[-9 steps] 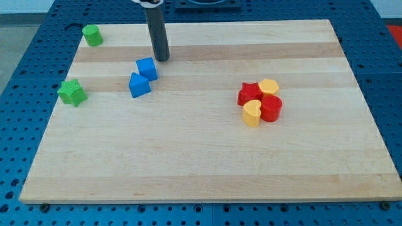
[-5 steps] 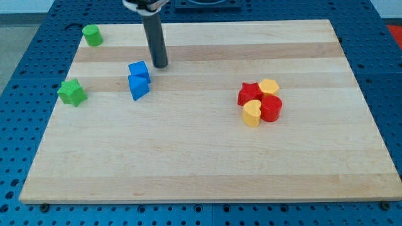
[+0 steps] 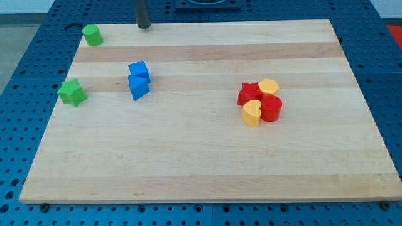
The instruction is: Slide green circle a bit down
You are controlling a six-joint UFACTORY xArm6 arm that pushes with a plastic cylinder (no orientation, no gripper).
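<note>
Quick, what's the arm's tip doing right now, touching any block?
My tip: touching nothing, at the board's top edge, to the view's right of the green circle, clear of it. No gripper on this arm.

My tip [image 3: 144, 26] sits right of the green circle [image 3: 92, 35] (well apart).

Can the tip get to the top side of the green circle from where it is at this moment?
Probably yes. My tip sits at the board's top edge, right of the green circle, with no block between them.

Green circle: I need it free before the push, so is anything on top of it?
Nothing rests on the green circle; its top is bare. My tip stands apart, toward the view's right. Its underside is hidden.
</note>
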